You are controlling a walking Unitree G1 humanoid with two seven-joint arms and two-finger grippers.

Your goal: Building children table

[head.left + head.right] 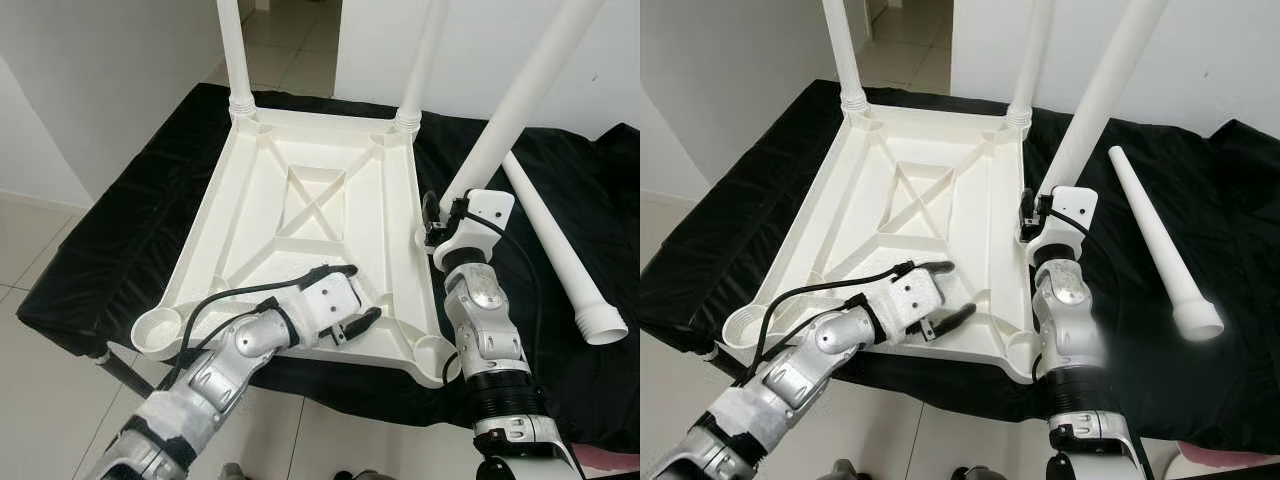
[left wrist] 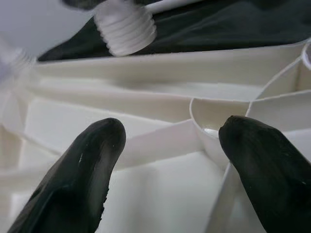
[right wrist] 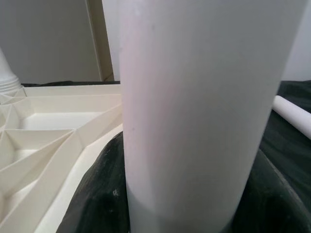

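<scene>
Tabletop is lying upside down on the black cloth, sockets up. My right gripper is clamping leg 3; left gripper, fingers spread, is empty over the inside of the tabletop.

**Hidden and cut-off parts**

Two screwed-in legs and held leg: upper ends cut off by the top edge. Right pincer: fingers mostly hidden behind the held leg. Loose leg: threaded end visible. Tabletop: near edge partly covered by the left pincer. Counter: surface hidden under black cloth.
</scene>
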